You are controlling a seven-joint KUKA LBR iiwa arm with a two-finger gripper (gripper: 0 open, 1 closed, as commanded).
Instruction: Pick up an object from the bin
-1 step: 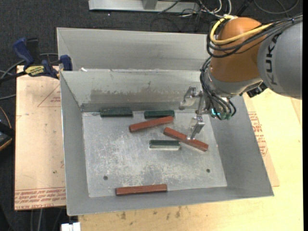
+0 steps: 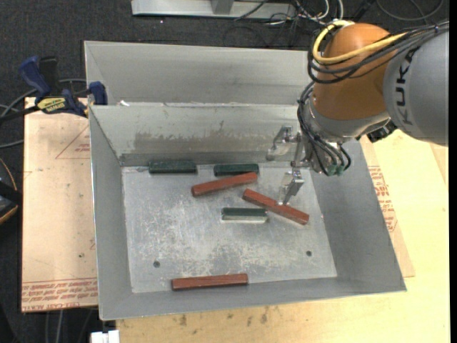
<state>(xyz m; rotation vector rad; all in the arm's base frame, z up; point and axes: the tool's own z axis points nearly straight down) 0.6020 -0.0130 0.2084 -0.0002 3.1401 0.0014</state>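
Camera view, from above. Grey metal bin [image 2: 107,213], floor scuffed, six slim bars lying loose on it.

Arm comes in from the right, its orange cover over the bin's right rear corner. Gripper [image 2: 293,190] hangs low at the right of the floor, its tip just above the rear edge of a red-brown bar [image 2: 275,206]. That bar lies slantwise, left end farther back and right end nearer the front. Open or closed: cannot tell from this angle. Nothing seen held.

Just beside that bar, toward the front left, a dark green bar with a pale edge [image 2: 243,214] lies flat, touching it or nearly so. A second red-brown bar [image 2: 224,185] sits left of the gripper, tilted the other way.

Along the back wall lie two dark green bars, one at left [image 2: 172,167] and one at centre [image 2: 235,168].

A third red-brown bar [image 2: 209,282] lies well apart, by the front wall.
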